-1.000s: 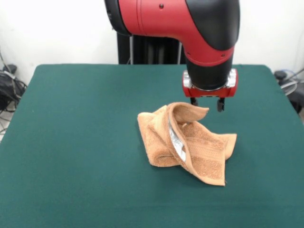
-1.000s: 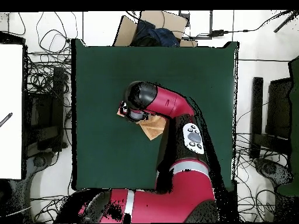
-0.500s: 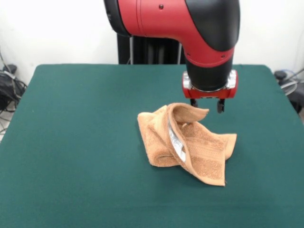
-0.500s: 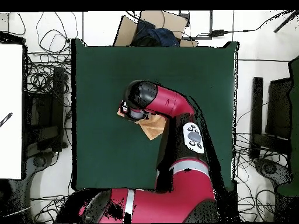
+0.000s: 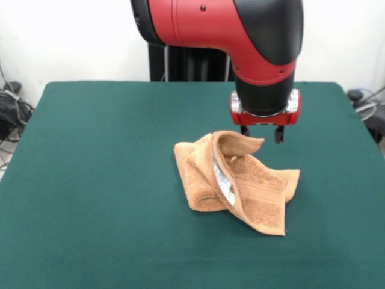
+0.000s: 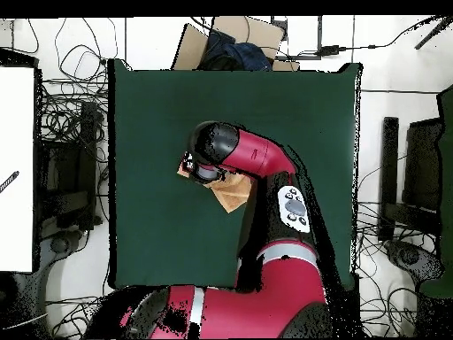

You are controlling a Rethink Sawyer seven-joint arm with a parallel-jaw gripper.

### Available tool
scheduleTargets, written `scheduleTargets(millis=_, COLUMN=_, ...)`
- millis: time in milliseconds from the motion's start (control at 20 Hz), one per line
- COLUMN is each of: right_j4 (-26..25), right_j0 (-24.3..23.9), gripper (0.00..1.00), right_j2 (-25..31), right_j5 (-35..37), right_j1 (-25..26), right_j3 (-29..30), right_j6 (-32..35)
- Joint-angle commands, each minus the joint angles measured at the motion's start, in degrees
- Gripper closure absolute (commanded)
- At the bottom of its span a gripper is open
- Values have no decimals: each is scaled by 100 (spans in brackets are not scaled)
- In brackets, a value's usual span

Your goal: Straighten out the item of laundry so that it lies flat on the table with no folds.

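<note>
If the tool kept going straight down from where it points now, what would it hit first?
Probably the towel's raised far fold, or the green table just behind it. Depth is unclear; the tool hangs open above.

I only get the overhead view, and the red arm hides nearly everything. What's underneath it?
Observer: A towel, crumpled in a heap on the table, not flat.
Operator: Is the robot holding it?
Observer: No. The gripper is open and empty, just behind the towel's raised top flap.
Operator: Anything else on the cloth?
Observer: A white label shows inside the middle fold.
</note>
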Motion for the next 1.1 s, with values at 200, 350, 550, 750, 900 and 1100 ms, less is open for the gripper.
scheduleTargets(millis=200, right_j4=-17, right_j0=-108, gripper=0, right_j2=603, right_j5=-365, right_j1=84, right_j3=38, right_j6=320)
scheduleTargets(millis=350, right_j4=-12, right_j0=-114, gripper=0, right_j2=614, right_j5=-398, right_j1=83, right_j3=49, right_j6=317)
scheduleTargets(millis=550, right_j4=-8, right_j0=-126, gripper=100, right_j2=631, right_j5=-446, right_j1=76, right_j3=71, right_j6=305)
scheduleTargets(millis=750, right_j4=-6, right_j0=-128, gripper=100, right_j2=636, right_j5=-473, right_j1=74, right_j3=85, right_j6=306)
scheduleTargets(millis=900, right_j4=-7, right_j0=-135, gripper=100, right_j2=642, right_j5=-462, right_j1=71, right_j3=86, right_j6=298)
scheduleTargets(millis=1100, right_j4=-26, right_j0=-105, gripper=100, right_j2=620, right_j5=-445, right_j1=62, right_j3=44, right_j6=315)
